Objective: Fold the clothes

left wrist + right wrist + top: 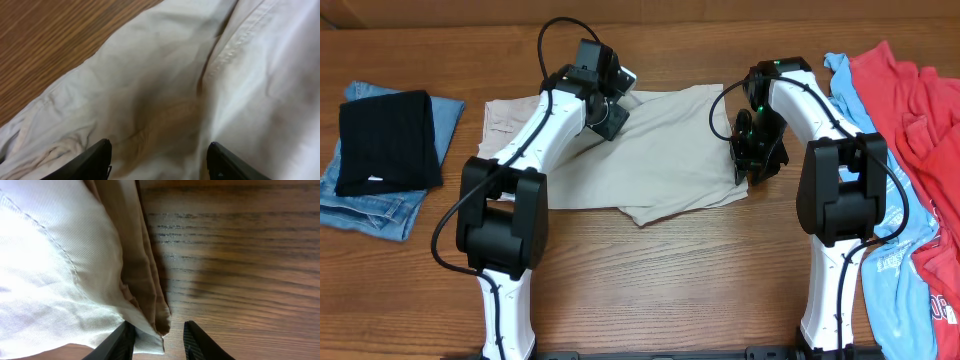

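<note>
Two arm bases stand at the near edge of the wooden table (670, 290), one on the left and one on the right. Just beyond them the beige shorts (660, 160) lie spread flat across the middle of the table, one corner pointing toward the near edge. The right gripper (757, 160) hangs at the shorts' right edge. In its wrist view its fingers (122, 341) are parted a little. The folded hem corner sits in the gap against one finger, while the other finger stands clear of the cloth over bare wood, so nothing is pinched. Farther back, the left gripper (610, 115) is low over the far part of the shorts. Its fingers (95, 160) are spread wide above creased fabric beside a stitched seam, gripping nothing. Off to the right, a light-blue top (900, 270) and a red top (920, 120) lie crumpled side by side. At the far left a black garment (385, 140) rests folded on blue jeans (370, 205).
</note>
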Controlling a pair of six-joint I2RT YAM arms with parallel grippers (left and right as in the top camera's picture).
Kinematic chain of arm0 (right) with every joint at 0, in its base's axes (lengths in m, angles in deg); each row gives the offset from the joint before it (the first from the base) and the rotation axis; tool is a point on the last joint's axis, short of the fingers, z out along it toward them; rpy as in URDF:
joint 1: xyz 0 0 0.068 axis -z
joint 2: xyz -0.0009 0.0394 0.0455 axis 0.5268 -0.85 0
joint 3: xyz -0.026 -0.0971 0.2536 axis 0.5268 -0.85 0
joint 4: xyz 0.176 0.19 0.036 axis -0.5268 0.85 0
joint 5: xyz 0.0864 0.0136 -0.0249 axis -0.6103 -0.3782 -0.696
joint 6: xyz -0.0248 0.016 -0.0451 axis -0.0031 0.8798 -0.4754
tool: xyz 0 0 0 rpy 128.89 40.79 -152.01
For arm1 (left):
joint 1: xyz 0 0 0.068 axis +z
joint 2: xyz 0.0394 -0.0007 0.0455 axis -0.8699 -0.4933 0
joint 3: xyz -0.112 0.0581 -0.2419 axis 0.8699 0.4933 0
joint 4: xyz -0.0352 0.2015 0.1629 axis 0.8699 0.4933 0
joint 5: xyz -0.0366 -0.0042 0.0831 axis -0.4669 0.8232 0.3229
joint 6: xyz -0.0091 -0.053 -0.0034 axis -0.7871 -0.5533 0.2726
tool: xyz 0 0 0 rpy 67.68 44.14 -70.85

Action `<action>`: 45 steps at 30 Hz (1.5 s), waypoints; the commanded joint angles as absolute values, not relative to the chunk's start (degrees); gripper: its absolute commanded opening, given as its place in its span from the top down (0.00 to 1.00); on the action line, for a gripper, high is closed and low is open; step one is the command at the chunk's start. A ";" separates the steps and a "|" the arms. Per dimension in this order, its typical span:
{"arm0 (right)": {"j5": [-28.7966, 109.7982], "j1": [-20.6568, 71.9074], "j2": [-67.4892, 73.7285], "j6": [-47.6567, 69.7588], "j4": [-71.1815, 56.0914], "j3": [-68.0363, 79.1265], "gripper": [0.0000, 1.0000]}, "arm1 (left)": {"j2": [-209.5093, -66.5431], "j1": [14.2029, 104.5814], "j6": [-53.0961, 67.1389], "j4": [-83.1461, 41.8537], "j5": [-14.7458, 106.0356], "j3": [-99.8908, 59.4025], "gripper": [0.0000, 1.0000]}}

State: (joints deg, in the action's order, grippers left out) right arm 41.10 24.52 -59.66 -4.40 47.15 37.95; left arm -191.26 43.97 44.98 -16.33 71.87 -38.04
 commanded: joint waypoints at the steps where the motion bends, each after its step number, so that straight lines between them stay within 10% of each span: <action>1: 41.47 24.41 -57.85 -4.60 46.98 37.79 0.64 | -194.10 44.02 46.27 -16.83 72.68 -38.78 0.37; 8: 41.47 24.41 -57.85 -4.60 46.96 37.79 0.64 | -194.58 44.02 45.72 -16.48 74.63 -39.22 0.87; 15: 41.50 24.41 -57.85 -4.60 46.96 37.79 0.64 | -191.19 45.50 41.52 -15.76 79.85 -46.52 0.94; 22: 41.50 24.41 -57.85 -4.60 46.96 37.79 0.64 | -192.33 47.80 38.05 -17.03 79.02 -47.32 0.85; 24: 41.50 24.41 -57.85 -4.60 46.98 37.79 0.64 | -193.68 47.82 38.00 -16.90 78.98 -47.30 0.54; 31: 41.50 24.41 -57.85 -4.60 47.00 37.79 0.64 | -195.61 48.30 33.48 -12.48 81.97 -47.57 0.58; 38: 41.50 24.41 -57.85 -4.60 46.98 37.79 0.64 | -191.96 52.74 32.71 -9.49 82.54 -48.22 0.31; 45: 41.47 24.41 -57.85 -4.60 46.98 37.79 0.64 | -192.35 60.12 31.38 -8.57 77.69 -48.16 0.29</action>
